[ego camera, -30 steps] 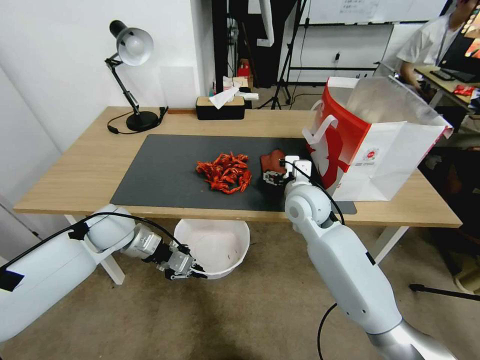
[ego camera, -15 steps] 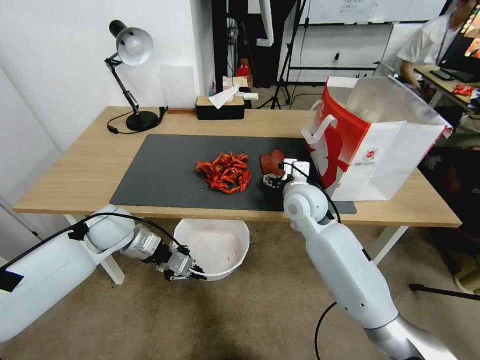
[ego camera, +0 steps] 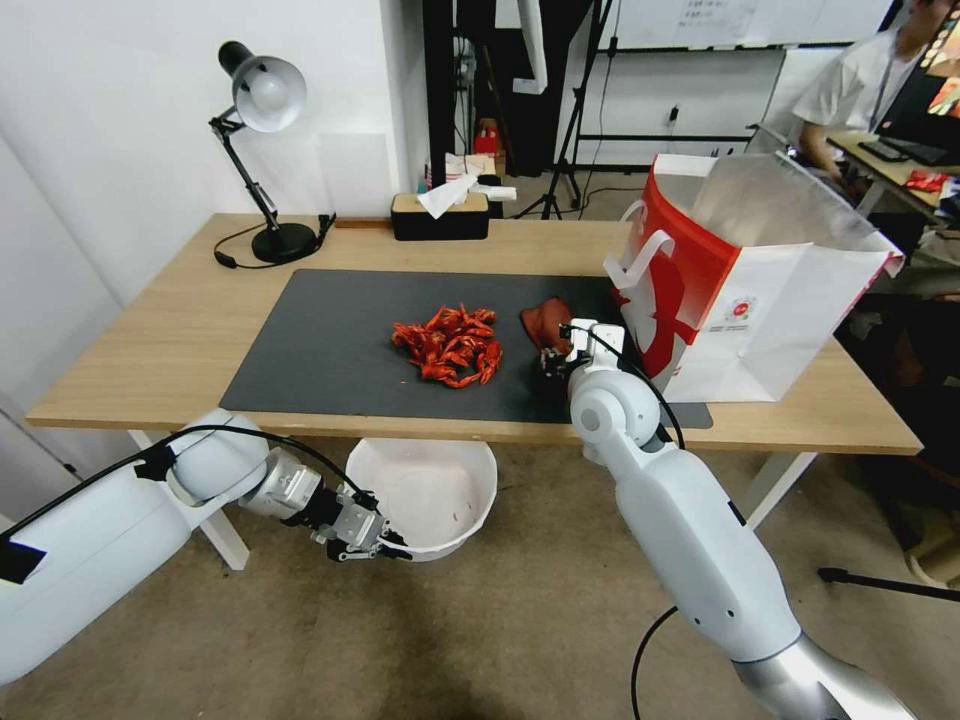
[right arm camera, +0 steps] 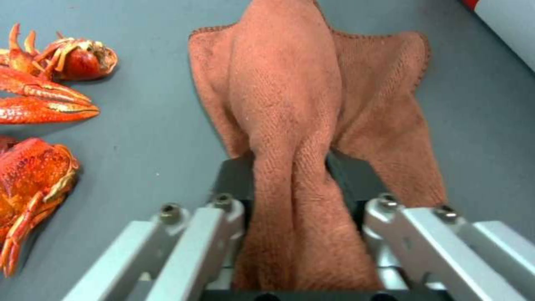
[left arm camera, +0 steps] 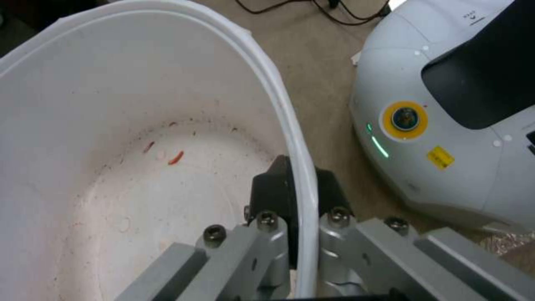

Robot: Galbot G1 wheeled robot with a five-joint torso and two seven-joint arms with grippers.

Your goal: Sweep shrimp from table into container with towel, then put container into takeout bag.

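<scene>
Head view: right pincer [ego camera: 553, 356] grips towel [ego camera: 545, 321] beside shrimp [ego camera: 449, 345].

From my right wrist camera I see the right gripper [right arm camera: 290, 184] clamped on a bunched fold of the towel [right arm camera: 290, 96], its dark pads pressed against either side of the cloth. The towel's loose end spreads out flat on the grey mat [right arm camera: 150, 133]. Several shrimp [right arm camera: 39, 96] lie on the mat near the towel without touching it.
</scene>
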